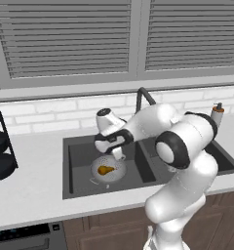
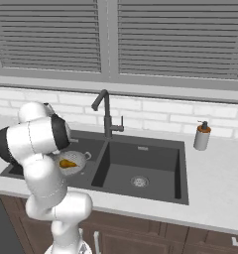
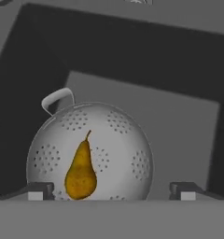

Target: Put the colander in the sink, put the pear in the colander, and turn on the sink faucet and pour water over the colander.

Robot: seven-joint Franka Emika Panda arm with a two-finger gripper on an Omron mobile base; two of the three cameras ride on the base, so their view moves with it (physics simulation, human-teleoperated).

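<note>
Two steps done: colander in the basin, pear inside it; the water step remains.
Gripper (image 3: pixel 111 190): jaws spread wide and empty, poised just above the colander, holding nothing.
Pear (image 3: pixel 80 172): lies loose on the colander floor, stem pointing away from the fingertips.
Colander (image 3: pixel 128 140): sits in the left basin of the sink (image 2: pixel 180 163), one loop handle showing.
Sink faucet (image 2: pixel 106 111): stands behind the divider between the basins, spout angled toward the left basin, untouched.
Next move, as I judge: lift clear of the bowl, reach for the faucet's side lever, and aim the spout over the colander.
</note>
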